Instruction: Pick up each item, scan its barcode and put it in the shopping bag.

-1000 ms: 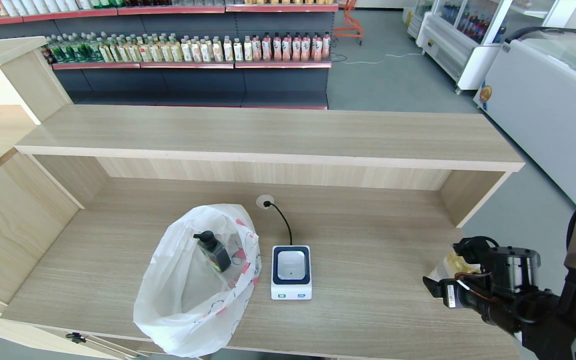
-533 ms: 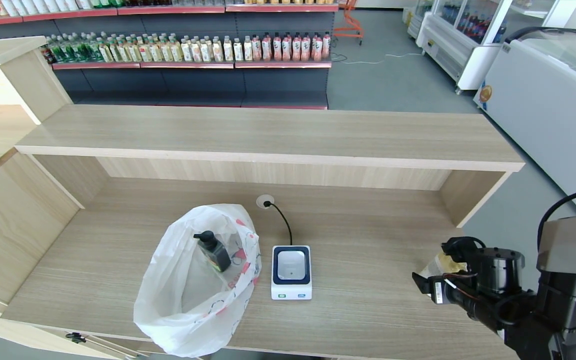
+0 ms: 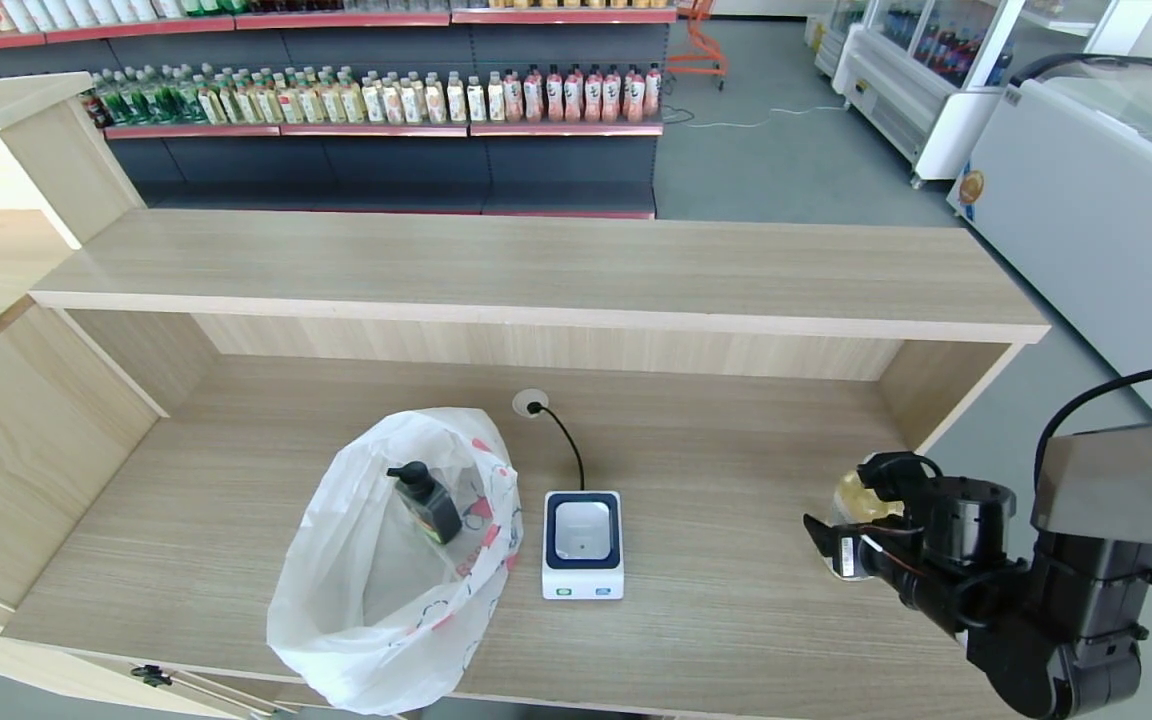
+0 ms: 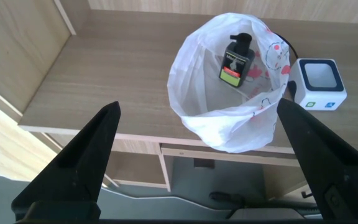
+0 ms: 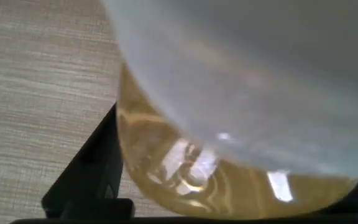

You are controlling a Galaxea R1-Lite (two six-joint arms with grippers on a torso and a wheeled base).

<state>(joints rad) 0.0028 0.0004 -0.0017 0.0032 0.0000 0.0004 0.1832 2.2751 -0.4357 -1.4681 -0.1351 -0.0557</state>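
One pump bottle (image 3: 426, 503) in the shopping bag (image 3: 336, 600) beside the scanner (image 3: 583, 545), right jaws closing around a yellowish container (image 3: 848, 496) over the table (image 3: 736, 610), left jaws spread wide.

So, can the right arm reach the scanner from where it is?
Probably yes. The right gripper, closing around a yellowish item, sits to the right of the scanner with only bare counter between them; the bag lies on the scanner's other side.

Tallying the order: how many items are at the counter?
2: a pump bottle in the shopping bag, a yellowish container at the right gripper; others may be hidden.
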